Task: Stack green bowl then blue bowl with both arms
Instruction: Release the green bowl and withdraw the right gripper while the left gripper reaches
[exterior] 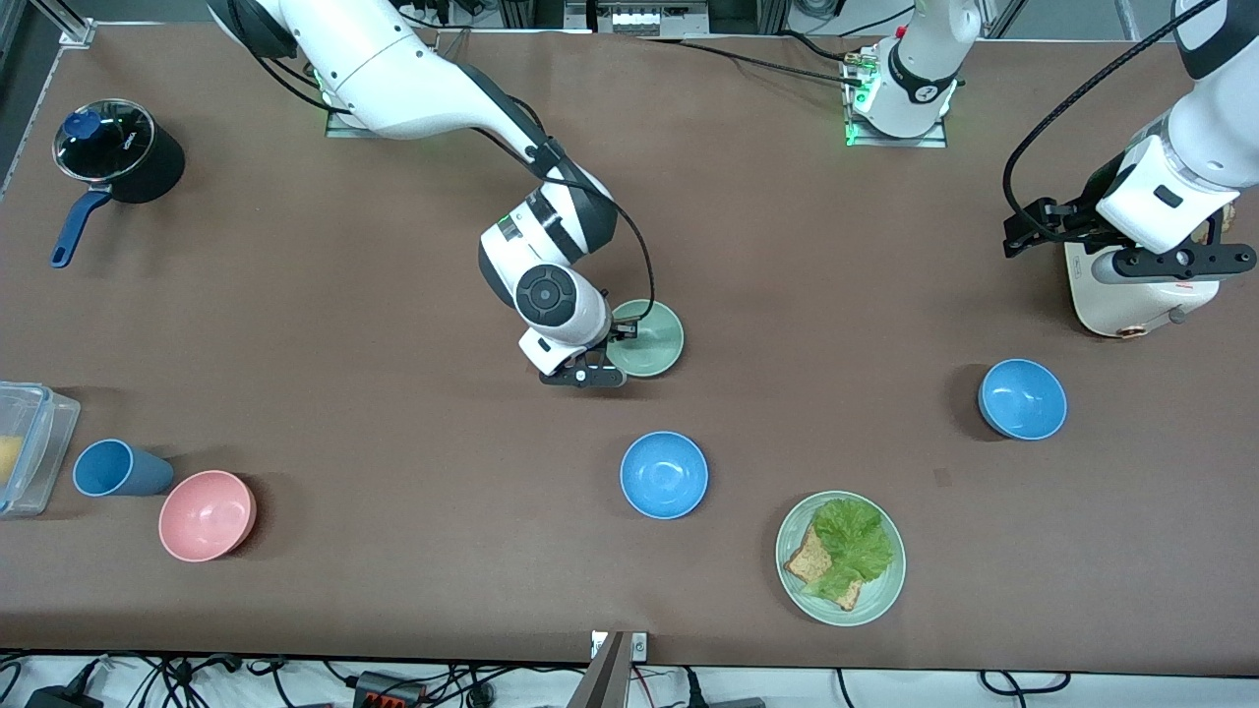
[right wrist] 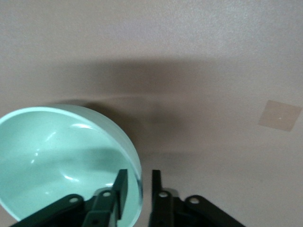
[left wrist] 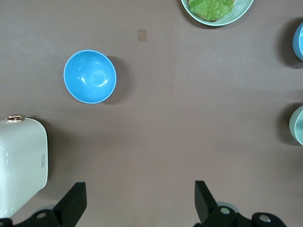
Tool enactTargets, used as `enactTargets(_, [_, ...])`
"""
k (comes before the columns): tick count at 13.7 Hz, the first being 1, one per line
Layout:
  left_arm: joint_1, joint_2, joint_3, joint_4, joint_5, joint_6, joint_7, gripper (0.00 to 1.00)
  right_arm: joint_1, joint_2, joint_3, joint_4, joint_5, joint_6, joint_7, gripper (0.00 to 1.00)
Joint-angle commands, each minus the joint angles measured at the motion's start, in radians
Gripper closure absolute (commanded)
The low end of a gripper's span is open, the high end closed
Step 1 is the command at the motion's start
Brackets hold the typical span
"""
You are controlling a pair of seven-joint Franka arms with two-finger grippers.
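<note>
At the middle of the brown table [exterior: 393, 413], the right gripper [exterior: 602, 366] is letting go of the rim of the green bowl [exterior: 649, 337], one finger inside the wall and one outside, as the right wrist view shows of the fingers [right wrist: 120, 191] opening around the bowl's edge [right wrist: 61, 161]. The bowl sits on the table as the grasp loosens. A blue bowl [exterior: 664, 474] sits upright nearer the front camera than the green bowl, and a second blue bowl [exterior: 1023, 398] stands toward the left arm's end of the table. The left arm waits with its left gripper [left wrist: 139, 201] spread wide and holding nothing, over bare table beside a white toaster [exterior: 1131, 295]. A green plate of lettuce and bread [exterior: 840, 558] lies near the front edge. Toward the right arm's end are a pink bowl [exterior: 207, 514], an upright blue cup [exterior: 116, 468], a clear container [exterior: 29, 447] and a lidded black saucepan [exterior: 118, 152].
</note>
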Motion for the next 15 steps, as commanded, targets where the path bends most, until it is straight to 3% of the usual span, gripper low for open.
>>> enactTargets(1, [-0.004, 0.016, 0.006, 0.027, -0.021, -0.009, 0.025, 0.0, -0.01, -0.07, -0.016, 0.021, -0.007, -0.042, 0.023, 0.0])
enactTargets(4, [-0.001, 0.045, 0.007, 0.027, -0.021, -0.001, 0.02, 0.0, -0.053, -0.199, -0.031, 0.021, -0.007, -0.165, 0.025, 0.0])
enactTargets(7, [0.007, 0.111, 0.012, 0.03, -0.001, 0.032, 0.026, 0.0, -0.134, -0.303, -0.088, 0.02, -0.048, -0.242, 0.01, 0.0])
enactTargets(10, [0.048, 0.18, 0.021, 0.028, 0.003, 0.043, 0.025, 0.0, -0.25, -0.377, -0.102, 0.02, -0.098, -0.289, -0.14, 0.0])
enactTargets(12, [0.074, 0.221, 0.019, 0.001, 0.104, 0.146, 0.033, 0.0, -0.339, -0.406, -0.102, 0.02, -0.094, -0.348, -0.185, 0.0])
enactTargets(15, [0.152, 0.255, 0.019, -0.106, 0.124, 0.336, 0.124, 0.0, -0.441, -0.437, -0.103, 0.021, -0.09, -0.386, -0.312, 0.0])
